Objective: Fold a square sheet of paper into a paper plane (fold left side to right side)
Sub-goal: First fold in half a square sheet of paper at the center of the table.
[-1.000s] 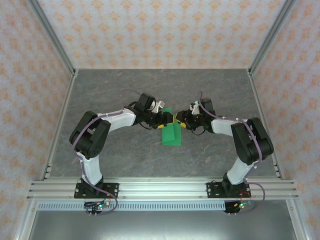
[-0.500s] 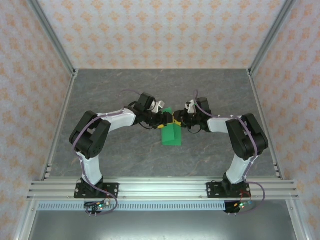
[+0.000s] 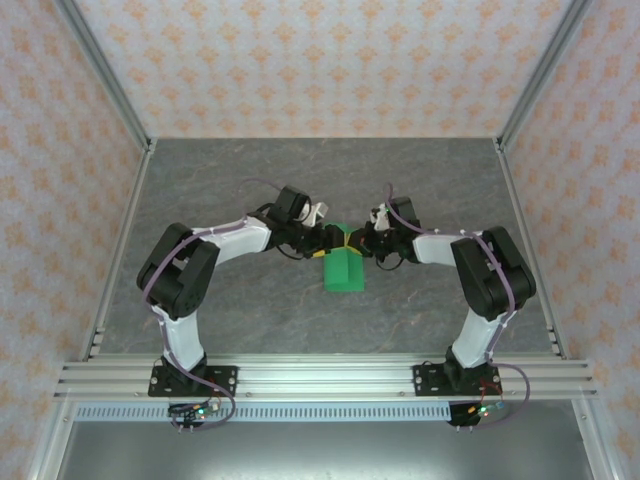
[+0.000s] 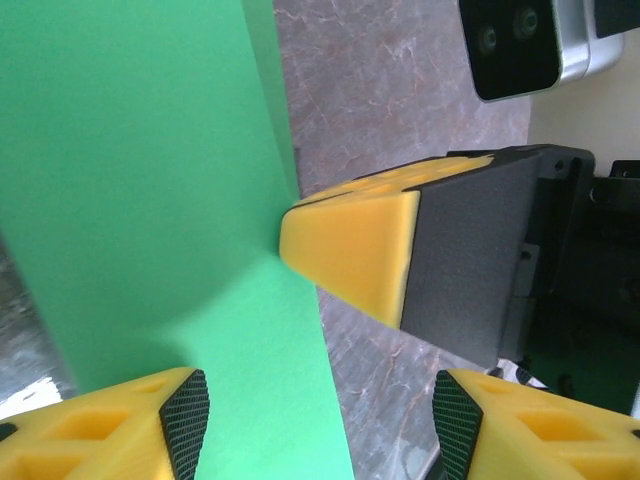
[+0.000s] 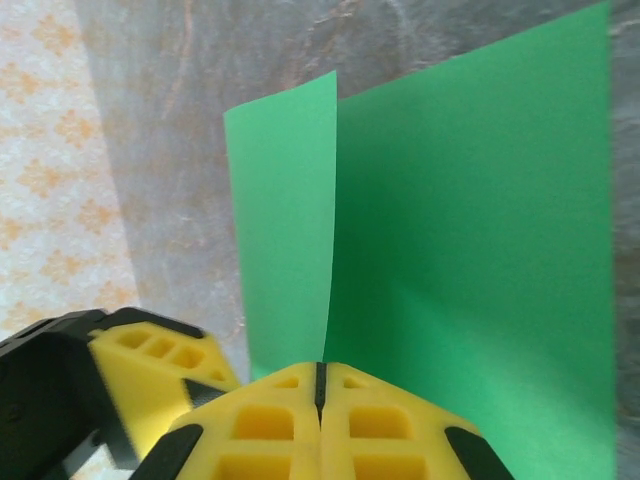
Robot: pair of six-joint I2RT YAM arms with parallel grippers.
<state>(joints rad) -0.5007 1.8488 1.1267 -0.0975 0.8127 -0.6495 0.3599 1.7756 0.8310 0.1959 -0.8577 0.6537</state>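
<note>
Paper (image 3: 345, 272), bright green and partly folded, lies on the grey table (image 3: 230, 320) near the middle of the surface, about midway between the two arms. Its far end sits where the two claws meet from opposite sides. The rest of it runs toward the near edge, clear of both.

The right claw (image 5: 320, 380) has its yellow fingers pressed together with no gap between them. A raised flap of the paper runs down into the seam where the tips meet, so the claw pinches that flap's edge. The flap stands up and curves slightly, while the wider part of the paper slopes down to the table beside it.

The left claw (image 4: 318, 415) is spread, with nothing gripped between its fingers (image 4: 120, 430). In its wrist view the paper reaches partway into the gap between them on one side, and bare table shows on the other. In that same view one fingertip of the right claw touches the edge of the paper, just beyond the spread fingers.
</note>
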